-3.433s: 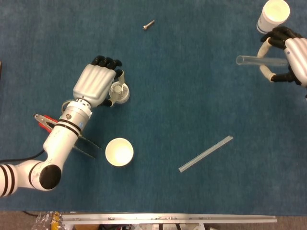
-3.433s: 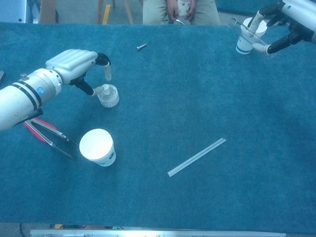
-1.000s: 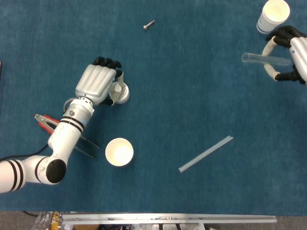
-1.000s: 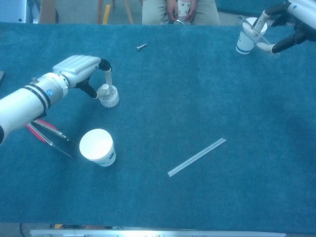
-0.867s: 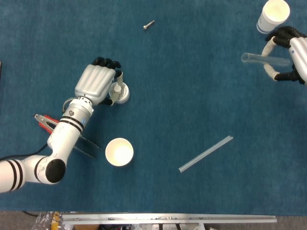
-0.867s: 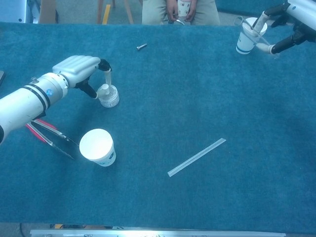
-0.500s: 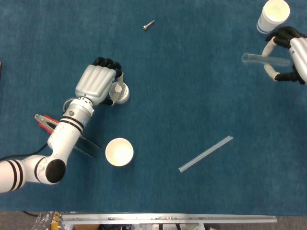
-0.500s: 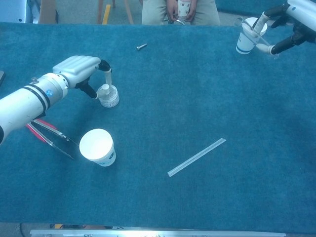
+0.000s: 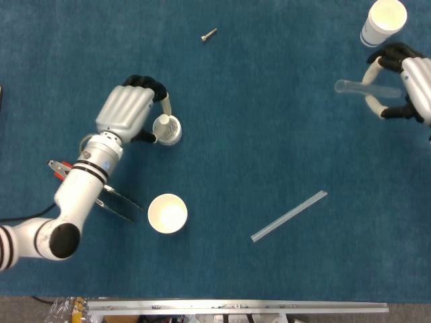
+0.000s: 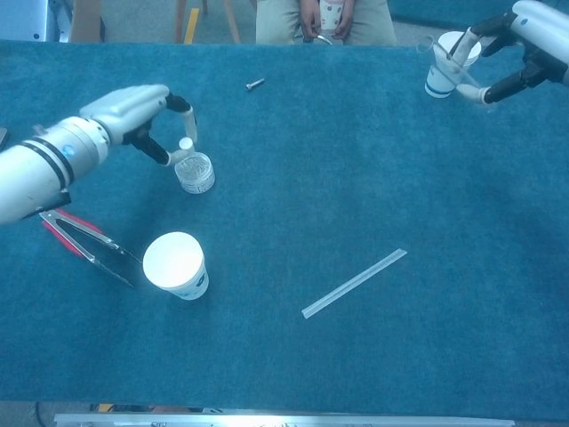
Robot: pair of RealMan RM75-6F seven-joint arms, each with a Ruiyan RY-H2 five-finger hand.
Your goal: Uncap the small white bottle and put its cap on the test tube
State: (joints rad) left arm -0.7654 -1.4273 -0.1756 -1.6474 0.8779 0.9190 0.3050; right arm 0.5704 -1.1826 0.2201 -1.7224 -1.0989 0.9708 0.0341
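Note:
The small bottle (image 9: 171,132) (image 10: 196,173) stands left of the table's middle, and its top looks uncovered. My left hand (image 9: 126,113) (image 10: 133,114) hovers just above and left of it, pinching the small white cap (image 9: 162,122) (image 10: 185,144) between thumb and a finger, clear of the bottle. Far to the right, my right hand (image 9: 404,82) (image 10: 524,44) holds the clear test tube (image 9: 357,87) (image 10: 447,56) tilted above the table, its open end pointing up and left.
A white paper cup (image 9: 167,213) (image 10: 176,265) stands near the front, below the bottle. Red-handled pliers (image 9: 91,188) (image 10: 84,240) lie under my left forearm. A second cup (image 9: 382,20) (image 10: 439,82) stands beside the right hand. A clear strip (image 9: 289,215) and a screw (image 9: 208,34) lie loose.
My left hand has risen and pulled back from the bottle, taking the white cap up off it. The right hand with the test tube has shifted slightly left.

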